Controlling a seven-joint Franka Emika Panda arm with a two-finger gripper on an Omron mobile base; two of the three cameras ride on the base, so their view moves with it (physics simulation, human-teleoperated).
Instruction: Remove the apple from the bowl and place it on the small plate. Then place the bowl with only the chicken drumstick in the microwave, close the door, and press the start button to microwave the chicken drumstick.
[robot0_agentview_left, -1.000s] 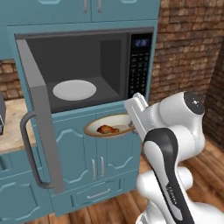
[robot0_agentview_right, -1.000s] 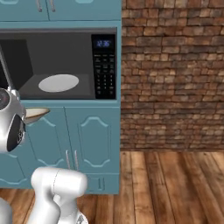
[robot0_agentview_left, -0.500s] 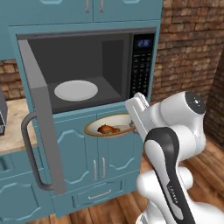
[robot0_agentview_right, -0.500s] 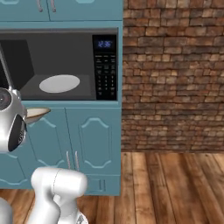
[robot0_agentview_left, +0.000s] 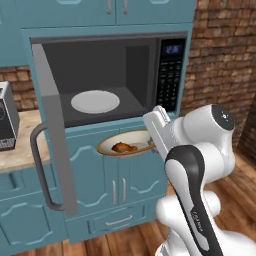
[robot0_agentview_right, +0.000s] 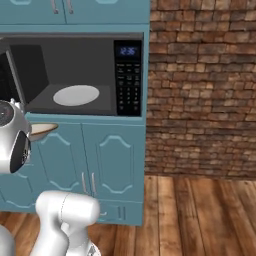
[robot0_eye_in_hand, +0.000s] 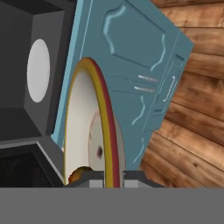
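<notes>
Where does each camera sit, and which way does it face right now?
Left base view: behind-left, facing the open grey-framed microwave; white arm lower right, wide cream bowl holding the brown chicken drumstick.
Right base view: behind-right, facing the same microwave; arm lower left.
Hand view: on the hand, rolled sideways, gripper clamped on the bowl's rim.
Shared: the microwave's flat white disc.

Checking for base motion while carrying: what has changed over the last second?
The whole scene has slid slightly right in both base views, so the base has shifted left. The bowl, clamped at its rim in the shut jaws, rode along, nearer the middle of the opening of the microwave. Unchanged: chicken drumstick in the bowl, door open, white disc inside.
</notes>
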